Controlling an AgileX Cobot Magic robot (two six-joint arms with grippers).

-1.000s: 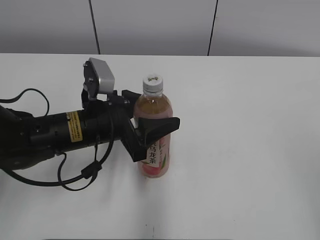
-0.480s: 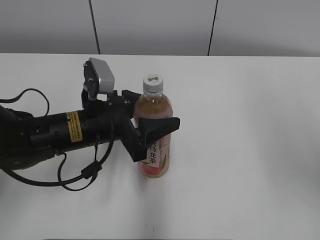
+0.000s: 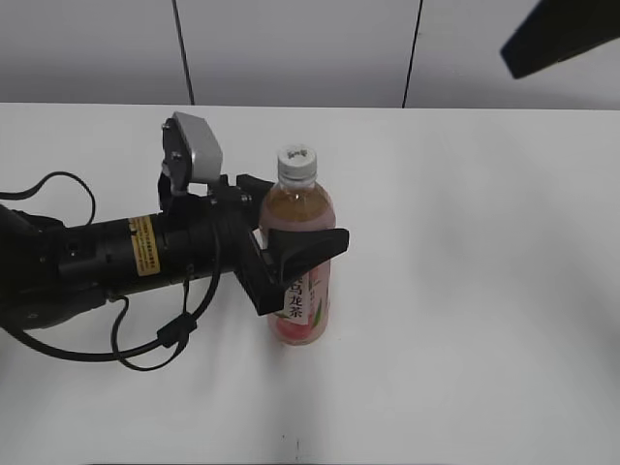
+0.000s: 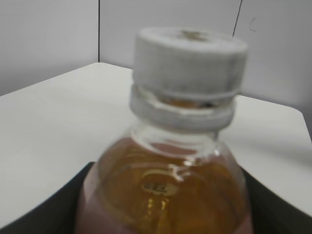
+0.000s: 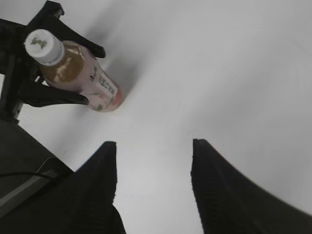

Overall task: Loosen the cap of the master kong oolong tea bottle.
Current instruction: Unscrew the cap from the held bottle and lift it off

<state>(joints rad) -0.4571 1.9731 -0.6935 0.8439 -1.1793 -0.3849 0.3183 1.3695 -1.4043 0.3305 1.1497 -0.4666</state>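
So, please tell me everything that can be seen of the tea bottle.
The tea bottle is slim, of clear plastic, filled with amber tea. A pink label with dark Chinese characters on a white strip wraps its lower body. Its white ribbed cap, with a small dark mark on top, is on, nothing touching it. The bottle stands upright on the white table, and the left gripper is closed around its body below the shoulder.

white table [image 3: 484,291], tea bottle [image 3: 300,291] upright

blurred: cap [image 4: 190,58] in left wrist view | cut off: right gripper [image 3: 564,37] at exterior frame's top edge | hidden: bottle [image 3: 300,257] label middle
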